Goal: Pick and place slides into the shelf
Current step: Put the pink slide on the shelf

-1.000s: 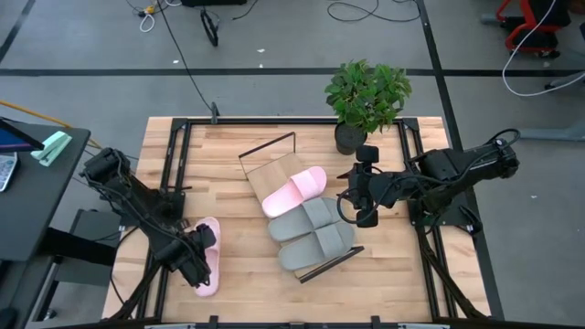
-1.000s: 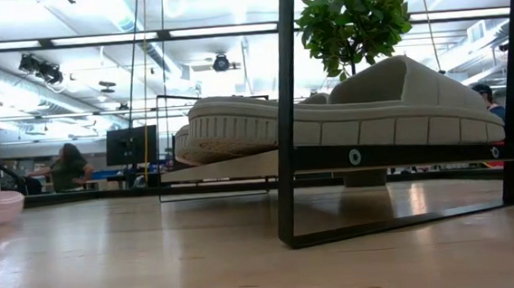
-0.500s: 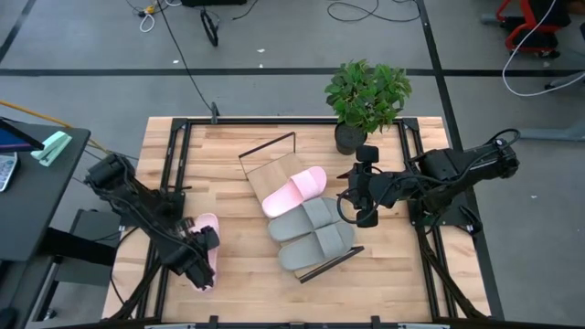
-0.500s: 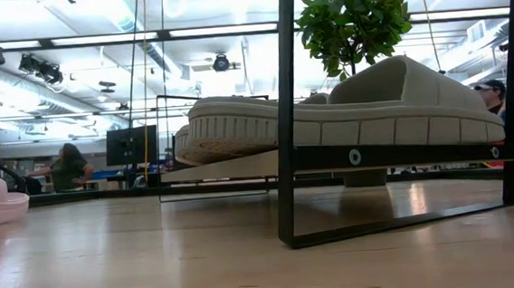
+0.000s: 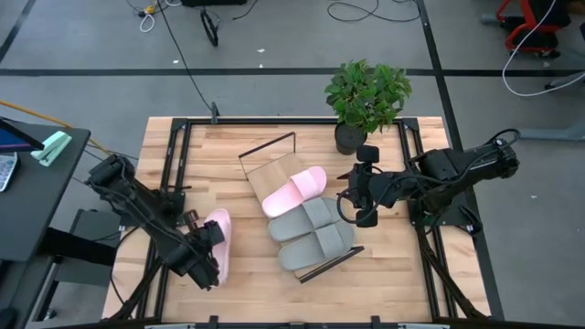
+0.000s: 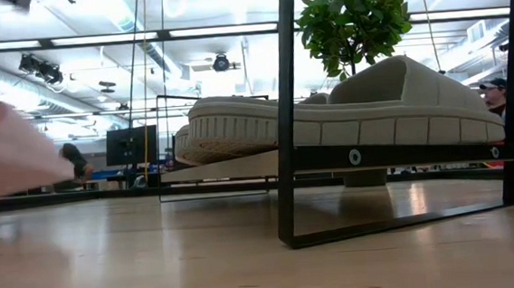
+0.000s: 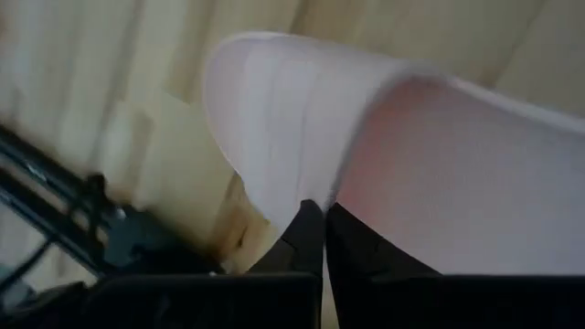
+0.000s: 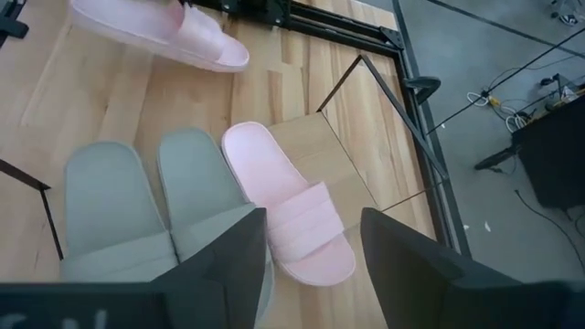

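A light pink slide [image 5: 218, 239] is at the table's near left with my left gripper [image 5: 203, 260] shut on it. It shows as a pink blur [image 6: 4, 157] in the low view and fills the left wrist view [image 7: 384, 137]. The shelf [image 5: 263, 170] stands slanted at mid-table. On its board lie another pink slide [image 5: 294, 190] and two grey slides [image 5: 304, 219] [image 5: 317, 245], soles down. My right gripper [image 5: 359, 194] hovers open at the shelf's right side, and its wrist view looks down on the shelf's three slides [image 8: 283, 196]. My left gripper holds the pink slide near its middle, where the shut fingertips meet a pink edge [image 7: 315, 196]. The arm hides which part that is. The fingers come from the near-left, slanting down. In the low view the slide stands above the tabletop, its far end pointing away from the gripper.
A potted plant [image 5: 366, 100] stands at the far right of the table. Black frame rails [image 5: 174, 164] run along the table's left and right sides. Bare wood lies between the held slide and the shelf [image 5: 247, 247]. People show in the room beyond [image 6: 494, 91].
My left gripper has shut on the pink slide and carried it a little toward the table's right and far edges. The slide, which lay flat on the table, is now raised off it.
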`<action>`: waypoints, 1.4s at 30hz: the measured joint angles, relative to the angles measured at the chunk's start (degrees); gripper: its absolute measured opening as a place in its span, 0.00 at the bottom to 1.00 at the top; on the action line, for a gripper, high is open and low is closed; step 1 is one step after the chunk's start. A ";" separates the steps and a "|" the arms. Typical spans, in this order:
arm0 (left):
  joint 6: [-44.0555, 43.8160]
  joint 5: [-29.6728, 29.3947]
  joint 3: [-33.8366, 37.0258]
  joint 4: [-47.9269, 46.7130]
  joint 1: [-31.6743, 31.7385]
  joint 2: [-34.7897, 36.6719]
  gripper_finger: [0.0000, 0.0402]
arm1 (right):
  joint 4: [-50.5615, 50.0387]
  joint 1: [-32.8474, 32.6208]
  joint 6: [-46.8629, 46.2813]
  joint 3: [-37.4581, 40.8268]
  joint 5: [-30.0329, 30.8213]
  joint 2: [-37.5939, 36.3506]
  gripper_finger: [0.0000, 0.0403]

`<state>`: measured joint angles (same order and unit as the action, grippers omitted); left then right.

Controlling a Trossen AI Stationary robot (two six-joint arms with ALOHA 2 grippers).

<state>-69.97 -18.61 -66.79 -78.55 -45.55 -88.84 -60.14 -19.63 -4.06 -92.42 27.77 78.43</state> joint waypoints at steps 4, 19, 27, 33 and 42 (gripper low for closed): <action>2.01 -5.90 -8.60 -5.48 0.46 0.00 0.01 | 0.01 0.21 -2.37 0.00 -0.01 0.00 0.44; 39.65 -27.40 -31.50 -11.25 8.59 -1.63 0.01 | 5.93 11.95 -28.53 -0.02 -20.19 0.00 0.44; 63.97 -35.02 -33.06 -2.75 13.98 -2.34 0.01 | 8.87 15.14 -43.75 0.00 -31.60 0.00 0.45; 77.26 -37.60 -33.06 4.20 14.25 -2.34 0.01 | 9.27 15.51 -50.57 0.00 -30.66 1.09 0.49; 90.24 -41.78 -33.06 12.26 14.20 -2.34 0.01 | 15.62 17.16 -55.36 0.00 -31.36 6.52 0.58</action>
<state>20.27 -60.39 -99.85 -66.29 -31.35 -91.18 -44.52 -2.46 -59.42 -92.42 -3.59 84.95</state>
